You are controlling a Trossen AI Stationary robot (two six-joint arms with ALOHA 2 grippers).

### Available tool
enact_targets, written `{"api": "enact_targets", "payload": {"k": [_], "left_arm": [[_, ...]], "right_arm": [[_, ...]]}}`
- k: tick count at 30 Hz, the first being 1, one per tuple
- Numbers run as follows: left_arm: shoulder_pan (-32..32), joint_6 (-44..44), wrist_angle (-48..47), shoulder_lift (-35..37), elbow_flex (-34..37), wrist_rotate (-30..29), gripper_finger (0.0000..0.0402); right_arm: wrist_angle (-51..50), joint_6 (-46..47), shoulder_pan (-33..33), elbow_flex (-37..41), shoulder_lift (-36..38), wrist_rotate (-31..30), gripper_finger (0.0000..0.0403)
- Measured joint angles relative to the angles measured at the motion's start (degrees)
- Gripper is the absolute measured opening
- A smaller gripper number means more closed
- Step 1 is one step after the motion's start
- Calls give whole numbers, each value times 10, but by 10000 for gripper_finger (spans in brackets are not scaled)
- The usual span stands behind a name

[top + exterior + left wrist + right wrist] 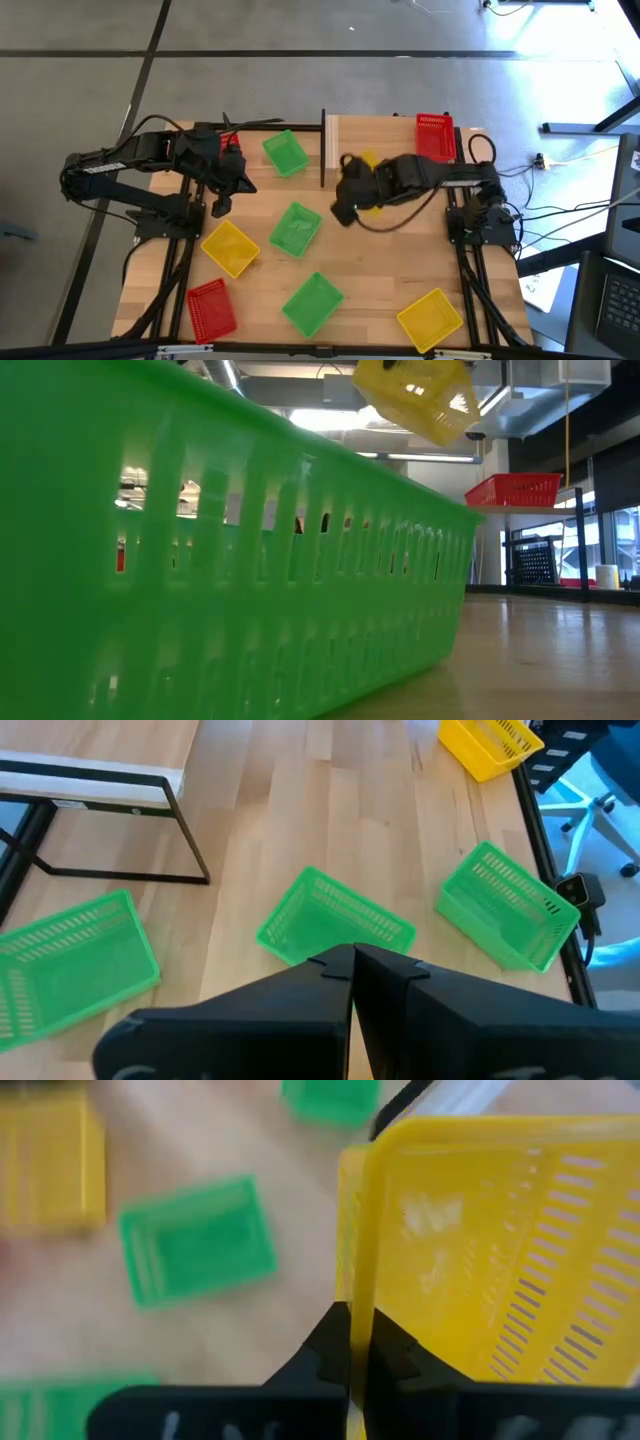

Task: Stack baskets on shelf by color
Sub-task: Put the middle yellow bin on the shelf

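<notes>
My right gripper (350, 1330) is shut on a yellow basket (480, 1240) and holds it in the air just right of the shelf's dark post (323, 150). In the low view that yellow basket (420, 395) hangs tilted, high above the table. The pale shelf (370, 128) carries one red basket (435, 135) at its right end. On the tabletop lie three green baskets (285, 152) (296, 228) (313, 303), two yellow baskets (230, 247) (430, 318) and a red basket (211, 308). My left gripper (352, 955) is shut and touches nothing, above the table's left part (218, 203). My right gripper pinches one side wall of the yellow basket at its rim (360, 1270), with one finger inside the basket and one outside. The basket is lifted clear of the table and tilted.
A green basket (200, 560) stands close against the low camera and blocks most of that view. A bit of red (232, 143) shows beside the left arm; I cannot tell what it is. Bare tabletop (400, 260) lies between the baskets on the right. Cables run off the table's right side.
</notes>
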State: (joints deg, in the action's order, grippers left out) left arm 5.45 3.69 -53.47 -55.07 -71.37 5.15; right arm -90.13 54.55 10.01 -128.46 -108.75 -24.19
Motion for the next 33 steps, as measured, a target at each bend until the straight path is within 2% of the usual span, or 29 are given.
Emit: {"api": "enact_targets", "payload": {"k": [4,9,14,18,22,33], "left_arm": [[0,0,0,0,0,0,0],[0,1,0,0,0,0,0],[0,1,0,0,0,0,0],[0,2,0,0,0,-1,0],[0,2,0,0,0,-2,0],[0,4,0,0,0,-2,0]], "right_arm": [[2,52,-43,-21,2,-28,0],[1,36,-121,-12,0,-39,0],[0,-17,-195,15,-1,5,0],[2,-41,-247,42,1,65,0],[1,-54,-289,74,-1,77,0],[87,-114,-354,175,0,157,6]]}}
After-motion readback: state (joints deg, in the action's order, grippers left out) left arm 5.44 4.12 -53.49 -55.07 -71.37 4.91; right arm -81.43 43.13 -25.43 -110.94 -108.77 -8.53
